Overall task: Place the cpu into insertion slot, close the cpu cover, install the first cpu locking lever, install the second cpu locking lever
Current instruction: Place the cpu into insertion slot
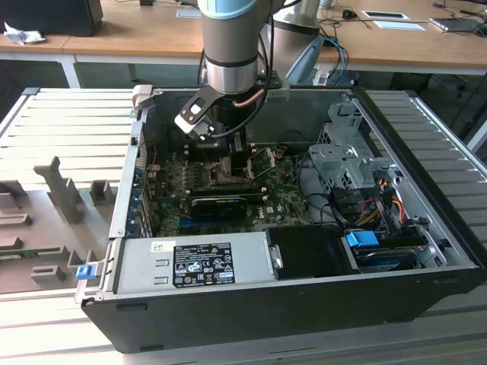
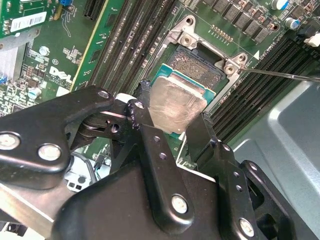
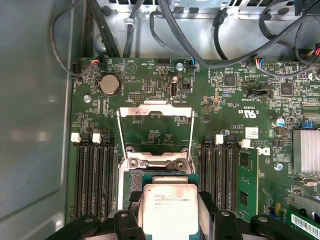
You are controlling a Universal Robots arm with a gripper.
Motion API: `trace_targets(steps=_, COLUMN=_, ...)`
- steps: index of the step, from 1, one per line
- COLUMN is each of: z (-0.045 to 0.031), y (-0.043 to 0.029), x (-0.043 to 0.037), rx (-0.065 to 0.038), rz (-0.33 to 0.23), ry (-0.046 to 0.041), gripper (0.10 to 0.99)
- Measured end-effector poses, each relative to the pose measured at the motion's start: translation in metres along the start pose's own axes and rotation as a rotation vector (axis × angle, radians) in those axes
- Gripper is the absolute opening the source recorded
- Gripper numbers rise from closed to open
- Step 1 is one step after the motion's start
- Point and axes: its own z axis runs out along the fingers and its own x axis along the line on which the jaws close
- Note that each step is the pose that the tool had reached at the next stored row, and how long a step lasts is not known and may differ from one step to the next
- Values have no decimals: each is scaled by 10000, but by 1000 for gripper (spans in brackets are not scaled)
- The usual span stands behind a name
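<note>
On the grey ribbed surface sits an open computer case. Your tool grips the cpu by two sides, just over the insertion slot. The cpu cover lies open.

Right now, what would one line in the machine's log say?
gripper: shut on cpu | cpu: held over insertion slot | cpu cover: open

My arm hangs straight down, wrist vertical. My gripper points downward, its two black fingers clamped on opposite edges of the cpu, holding it nearly flat.
</note>
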Motion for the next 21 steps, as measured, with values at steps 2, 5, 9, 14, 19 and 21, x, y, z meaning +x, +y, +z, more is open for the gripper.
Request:
trace_targets(steps=2, z=5, y=0, x=2, rx=0, rz=0, ry=0, gripper=529)
trace_targets(steps=5, z=26, y=-1, x=52, rx=-1, rz=17, ry=-5, gripper=529)
trace_targets(steps=9, z=170, y=-56, x=72, rx=-1, rz=24, ry=-18, gripper=529)
trace_targets(steps=14, z=221, y=-83, x=81, rx=-2, rz=62, ry=-27, gripper=529)
trace_targets(steps=19, z=277, y=-88, x=111, rx=-1, rz=105, ry=-38, gripper=529)
trace_targets(steps=21, z=297, y=-88, x=121, rx=-3, rz=129, ry=-48, gripper=529)
